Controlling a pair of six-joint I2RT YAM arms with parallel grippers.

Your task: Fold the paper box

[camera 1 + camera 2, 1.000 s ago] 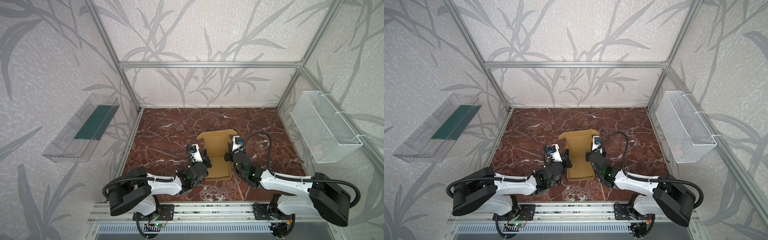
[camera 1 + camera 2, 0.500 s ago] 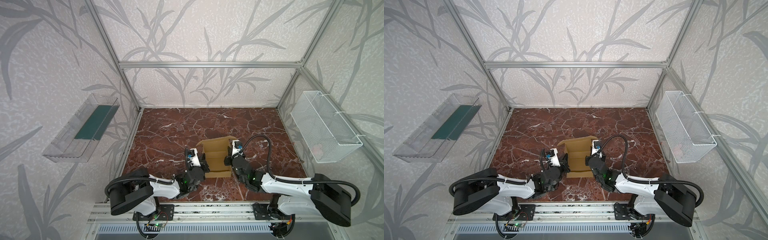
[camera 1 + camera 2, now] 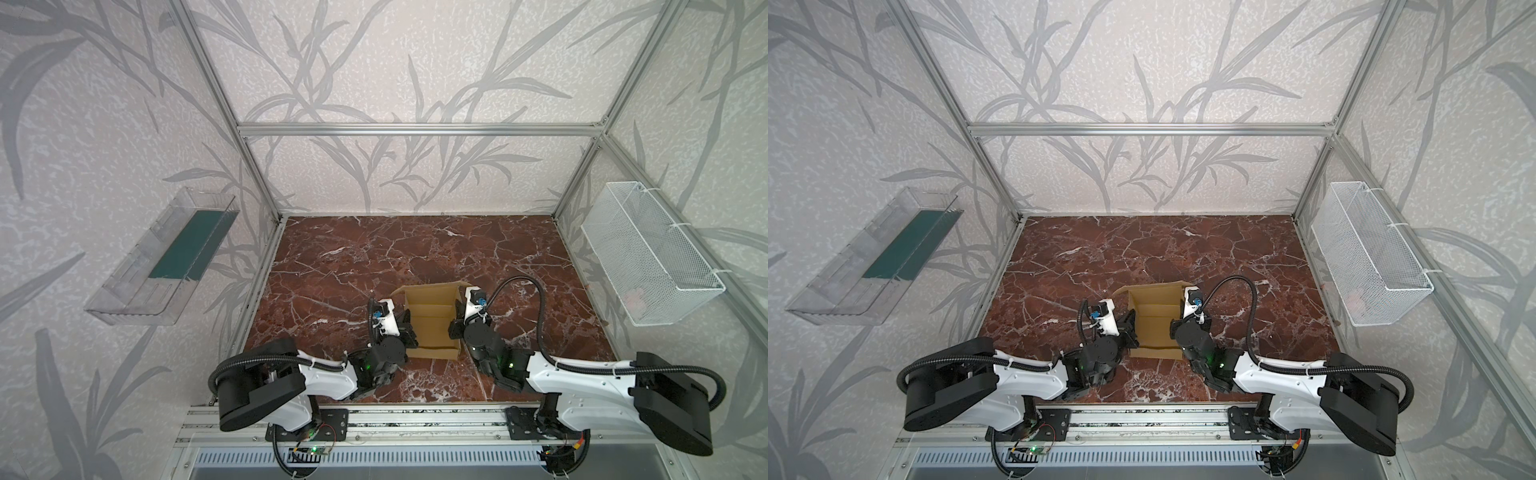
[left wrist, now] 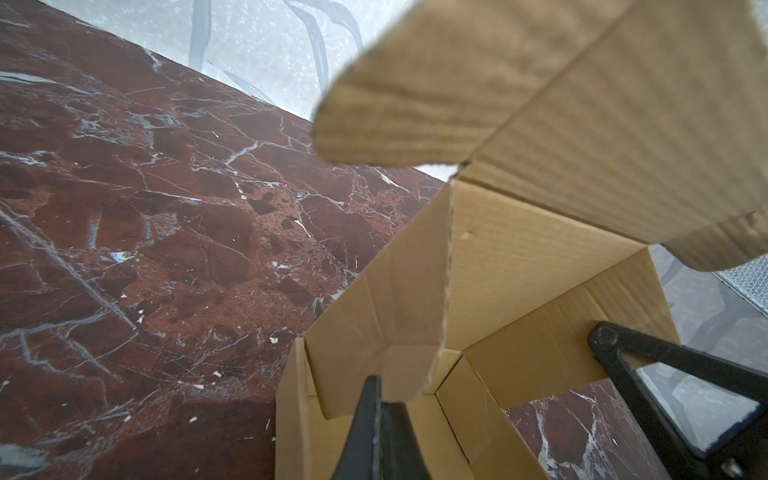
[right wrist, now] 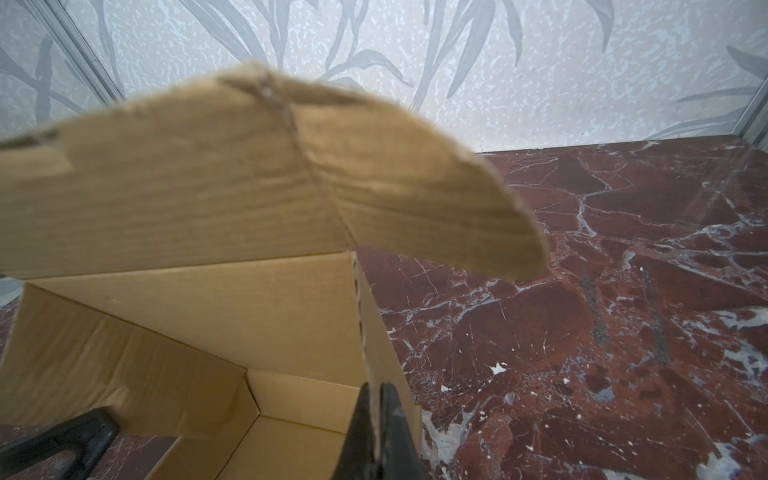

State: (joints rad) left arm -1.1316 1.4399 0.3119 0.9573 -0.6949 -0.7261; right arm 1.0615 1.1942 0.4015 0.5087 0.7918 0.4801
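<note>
The paper box point(image 3: 432, 328) point(image 3: 1156, 328), plain tan cardboard, stands half formed on the marble table near its front edge, its far lid panel raised with rounded ear flaps point(image 4: 399, 108) point(image 5: 436, 199). My left gripper point(image 3: 406, 324) point(image 3: 1128, 328) point(image 4: 382, 395) is at the box's left wall, shut on the wall's cardboard edge. My right gripper point(image 3: 455, 328) point(image 3: 1173, 330) point(image 5: 376, 388) is shut on the right wall, whose edge shows between its fingers. Each wrist view shows the opposite gripper across the box's open inside.
A clear plastic bin point(image 3: 166, 257) with a green sheet hangs on the left wall. A white wire basket point(image 3: 648, 253) hangs on the right wall. Aluminium frame posts ring the dark red marble table point(image 3: 415, 245); a metal rail point(image 3: 395, 419) runs along its front.
The box's far lid panel has swung up from lying back to standing over the box. Both grippers stayed shut at the side walls and shifted slightly toward the front.
</note>
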